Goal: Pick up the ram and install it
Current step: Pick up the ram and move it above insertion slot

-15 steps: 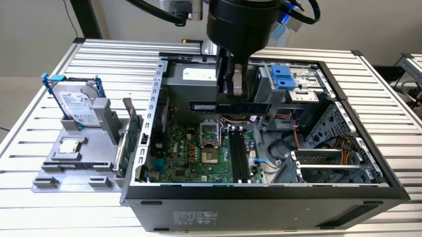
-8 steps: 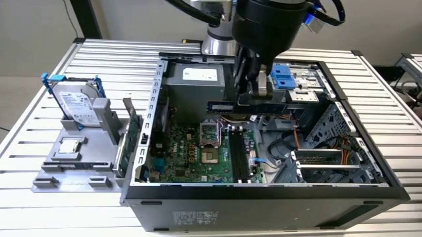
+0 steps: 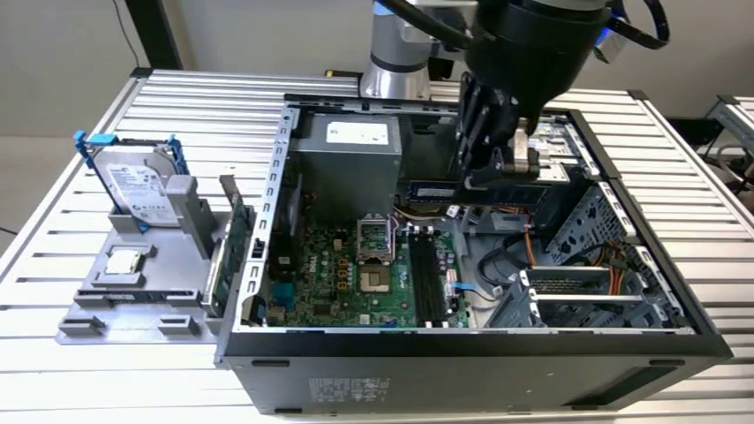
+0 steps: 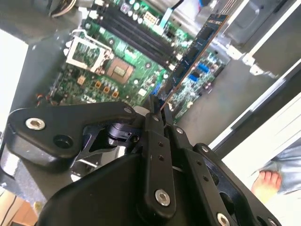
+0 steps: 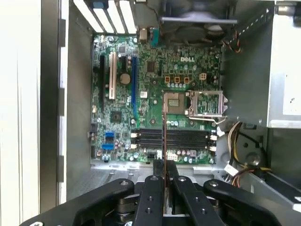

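Between the fingers: long, narrow, dark blue-green circuit-board stick with small black chips, the ram; pinched near its middle, both ends jut out past the fingertips.
Gripper: black two-finger linkage gripper, clamped on the ram; hangs over the open case in the exterior view.
Ram edge-on: in the first wrist view a thin dark line runs out from the gripper and crosses the slots at right angles.
Ram status: apart from the board, not seated in any slot.
Below the gripper: green motherboard on the floor of the grey metal tower case, which lies on its side with the panel off.
Slots: row of long black memory slots, beneath one end of the ram; no sticks in them.
Past the slots: square processor socket, silver retention frame flipped open beside it.
Well off to the side of the gripper, exterior view's left: grey parts tray on the slatted aluminium table.
On tray: silver hard drive in blue bracket, small square silver processor chip, large green expansion card standing on edge.
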Robot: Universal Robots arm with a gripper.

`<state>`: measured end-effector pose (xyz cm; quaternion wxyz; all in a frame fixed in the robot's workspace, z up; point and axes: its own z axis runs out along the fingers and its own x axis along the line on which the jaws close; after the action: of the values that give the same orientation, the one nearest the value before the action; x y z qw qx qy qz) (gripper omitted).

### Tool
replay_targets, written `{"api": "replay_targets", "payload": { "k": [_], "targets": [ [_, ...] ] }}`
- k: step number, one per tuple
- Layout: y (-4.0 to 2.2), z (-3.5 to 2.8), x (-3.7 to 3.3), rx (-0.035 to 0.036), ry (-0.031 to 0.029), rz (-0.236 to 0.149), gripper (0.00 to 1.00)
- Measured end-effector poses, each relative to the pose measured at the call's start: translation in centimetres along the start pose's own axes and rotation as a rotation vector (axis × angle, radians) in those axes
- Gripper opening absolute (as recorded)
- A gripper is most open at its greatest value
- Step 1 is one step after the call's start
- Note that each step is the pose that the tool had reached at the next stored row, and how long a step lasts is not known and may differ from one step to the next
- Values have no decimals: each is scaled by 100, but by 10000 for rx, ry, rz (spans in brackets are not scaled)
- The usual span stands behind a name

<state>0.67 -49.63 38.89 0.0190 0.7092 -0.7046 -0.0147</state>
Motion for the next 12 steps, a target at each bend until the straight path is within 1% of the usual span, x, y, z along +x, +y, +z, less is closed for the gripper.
{"api": "replay_targets", "payload": {
  "k": [5, 7, 9, 10, 11, 12],
  "targets": [
    [-210, -10, 2, -3, 0, 0, 0],
    [-265, -13, 2, -3, 0, 0, 0],
    [-284, -13, 2, -3, -1, -1, 0],
    [-273, -12, 2, 3, -2, 2, 0],
    [-245, -12, 3, 58, 1, 1, 0],
    [-244, -11, 3, 64, 0, 2, 0]
  ]
}}
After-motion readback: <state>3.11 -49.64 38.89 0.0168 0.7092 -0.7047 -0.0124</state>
